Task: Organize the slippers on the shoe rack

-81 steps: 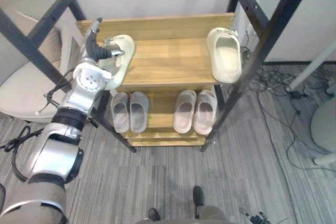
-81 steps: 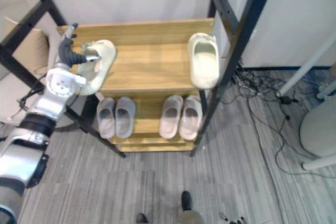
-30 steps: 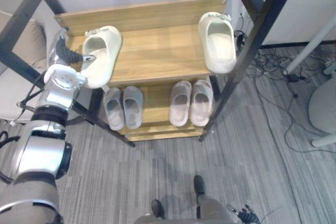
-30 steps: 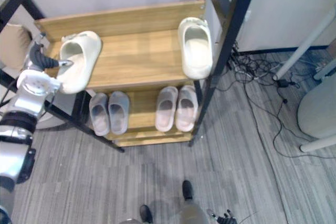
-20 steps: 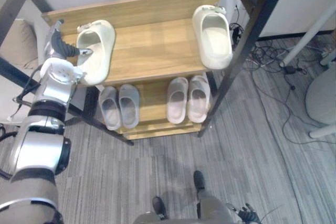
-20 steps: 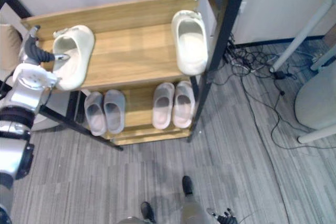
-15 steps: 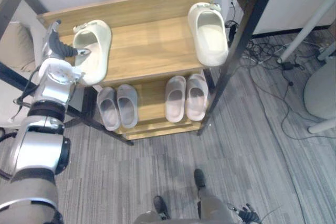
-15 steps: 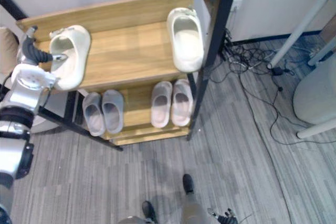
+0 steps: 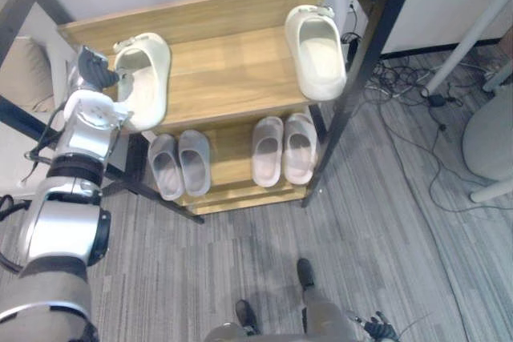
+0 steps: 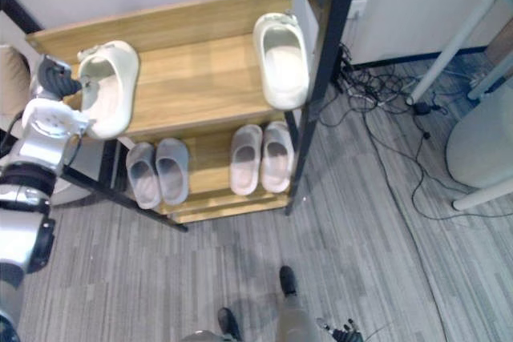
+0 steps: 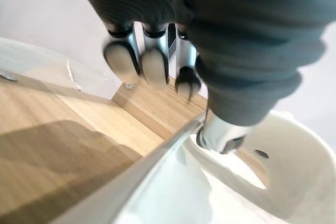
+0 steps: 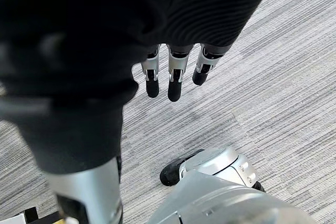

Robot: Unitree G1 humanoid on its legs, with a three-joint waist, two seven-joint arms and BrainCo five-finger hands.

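A cream slipper [image 9: 144,78] lies at the left end of the wooden rack's top shelf [image 9: 224,78], its outer edge on the shelf. My left hand [image 9: 94,79] is at that edge; its fingers [image 11: 142,66] are curled above the rim and its thumb [image 11: 220,132] sits inside the slipper [image 11: 252,182]. The matching cream slipper [image 9: 318,50] lies at the right end of the same shelf. A grey pair [image 9: 180,164] and a pale pink pair [image 9: 284,148] sit side by side on the lower shelf. My right hand [image 12: 173,77] hangs open over the carpet.
Black slanted frame posts [image 9: 365,54] cross in front of the rack's right side, another runs at the left. A beige cushion [image 9: 24,62] is left of the rack. Cables [image 9: 417,86] and a white rounded base [image 9: 489,134] are on the floor at the right.
My left hand's fingers have curled shut at the left cream slipper's rim; a second ago they were straight. The slippers have stayed put.
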